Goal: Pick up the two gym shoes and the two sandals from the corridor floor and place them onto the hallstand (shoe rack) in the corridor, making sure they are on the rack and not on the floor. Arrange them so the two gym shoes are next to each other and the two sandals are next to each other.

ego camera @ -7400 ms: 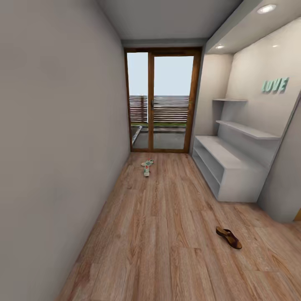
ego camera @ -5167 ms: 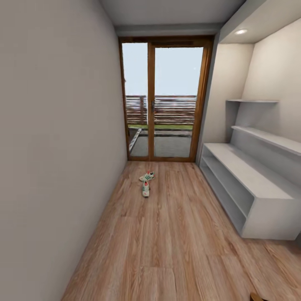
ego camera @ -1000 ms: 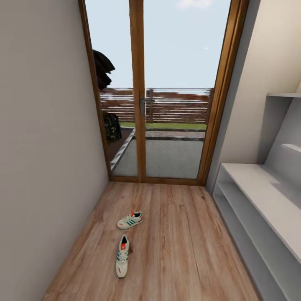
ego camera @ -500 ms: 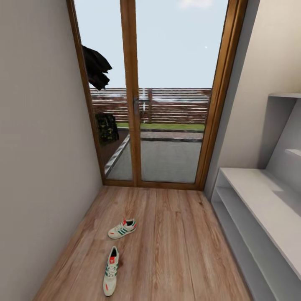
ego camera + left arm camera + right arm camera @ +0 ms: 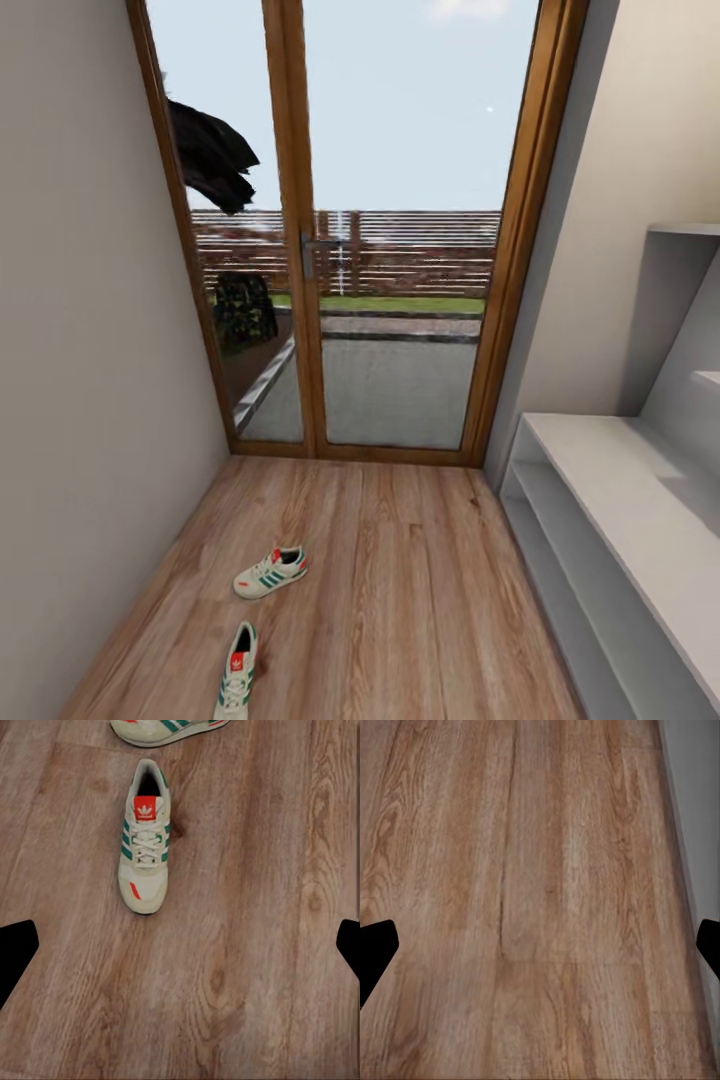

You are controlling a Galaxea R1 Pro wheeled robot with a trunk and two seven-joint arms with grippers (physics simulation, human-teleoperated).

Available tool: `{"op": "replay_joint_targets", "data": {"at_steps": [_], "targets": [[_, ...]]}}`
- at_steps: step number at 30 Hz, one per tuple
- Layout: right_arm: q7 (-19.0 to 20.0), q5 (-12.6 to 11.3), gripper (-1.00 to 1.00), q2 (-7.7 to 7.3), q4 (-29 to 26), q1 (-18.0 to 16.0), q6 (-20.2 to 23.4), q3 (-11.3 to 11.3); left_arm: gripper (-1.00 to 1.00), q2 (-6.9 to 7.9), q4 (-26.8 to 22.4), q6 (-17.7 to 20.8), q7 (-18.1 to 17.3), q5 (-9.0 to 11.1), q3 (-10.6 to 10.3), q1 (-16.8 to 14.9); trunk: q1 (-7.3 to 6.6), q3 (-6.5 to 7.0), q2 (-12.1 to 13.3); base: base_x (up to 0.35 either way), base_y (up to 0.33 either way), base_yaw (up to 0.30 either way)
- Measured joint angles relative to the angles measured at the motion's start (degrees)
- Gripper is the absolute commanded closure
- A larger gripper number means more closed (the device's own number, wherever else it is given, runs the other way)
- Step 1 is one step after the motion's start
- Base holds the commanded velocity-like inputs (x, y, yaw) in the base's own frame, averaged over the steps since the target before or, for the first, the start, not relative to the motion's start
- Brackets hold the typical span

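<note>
Your two white gym shoes with teal stripes lie on the light wood-plank corridor floor [image 5: 400, 600], near the grey left wall: one [image 5: 270, 573] nearer the glass door [image 5: 380, 230], the other [image 5: 145, 840] closer to you. The pale grey two-tier hallstand bench [image 5: 620, 520] stands along the right. Your left gripper [image 5: 180, 945] and right gripper [image 5: 540, 945] both hang spread wide, holding nothing.

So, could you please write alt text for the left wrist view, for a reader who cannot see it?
One white gym shoe with teal side stripes, an orange-red tongue patch and white laces lies on the wood-plank corridor floor, with nothing holding it. The edge of the second gym shoe shows just beyond it, and the open left claw has a dark fingertip at each side edge.
</note>
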Motion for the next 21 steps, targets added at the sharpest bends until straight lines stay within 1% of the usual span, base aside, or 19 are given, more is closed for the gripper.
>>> {"op": "replay_joint_targets", "data": {"at_steps": [4,5,8,21], "targets": [[0.0,0.0,-1.00,0.00,0.0,0.0,0.0,0.0,-1.00,0.02,0.0,-0.7,0.0,0.0,0.0,0.0,0.00,0.00,0.0,0.295,-0.150,0.000],[0.0,0.0,-1.00,0.00,0.0,0.0,0.0,0.0,-1.00,0.03,0.0,-1.6,0.0,0.1,0.0,0.0,0.00,0.00,0.0,0.306,-0.134,0.000],[0.0,0.0,-1.00,0.00,0.0,0.0,0.0,0.0,-1.00,0.05,0.0,-2.0,0.0,0.1,0.0,0.0,0.00,0.00,0.0,0.311,-0.125,0.000],[0.0,0.0,-1.00,0.00,0.0,0.0,0.0,0.0,-1.00,0.06,0.1,-2.2,0.0,0.1,0.0,0.0,0.00,0.00,0.0,0.326,-0.113,0.000]]}}
